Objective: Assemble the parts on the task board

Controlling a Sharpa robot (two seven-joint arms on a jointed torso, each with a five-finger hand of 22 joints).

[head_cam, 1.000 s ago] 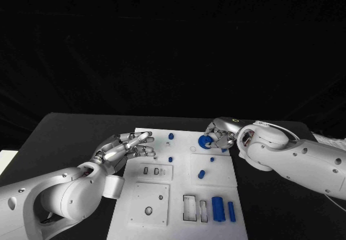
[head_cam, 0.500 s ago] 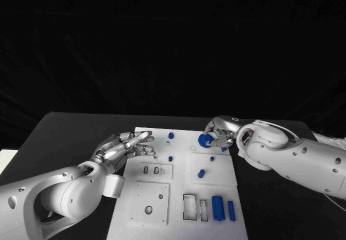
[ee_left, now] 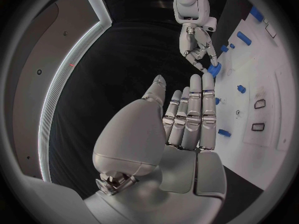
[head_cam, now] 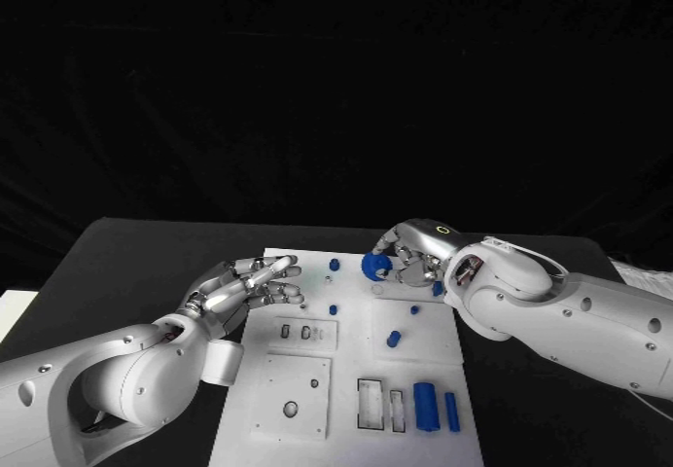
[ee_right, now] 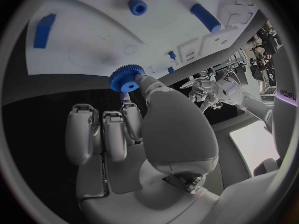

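A blue toothed gear (head_cam: 376, 267) is pinched in the fingertips of my right hand (head_cam: 409, 255), just above the far end of the white task board (head_cam: 358, 326). The right wrist view shows the gear (ee_right: 127, 79) between thumb and a finger, clear of the board (ee_right: 93, 30). My left hand (head_cam: 253, 284) hovers at the board's far left edge, fingers stretched out and close together, holding nothing. From the left wrist, that hand (ee_left: 187, 119) points toward the right hand (ee_left: 198, 42) and the gear (ee_left: 214, 69).
Small blue pegs (head_cam: 334, 263) (head_cam: 333, 309) (head_cam: 415, 310) stand on the board. A short blue cylinder (head_cam: 394, 339) lies mid-board. Two long blue blocks (head_cam: 424, 406) (head_cam: 450, 411) lie beside rectangular slots (head_cam: 369, 403) near the front. Black table (head_cam: 140, 263) surrounds the board.
My right hand has moved left along the board's far end, carrying the gear with it. The left hand has stayed where it was.
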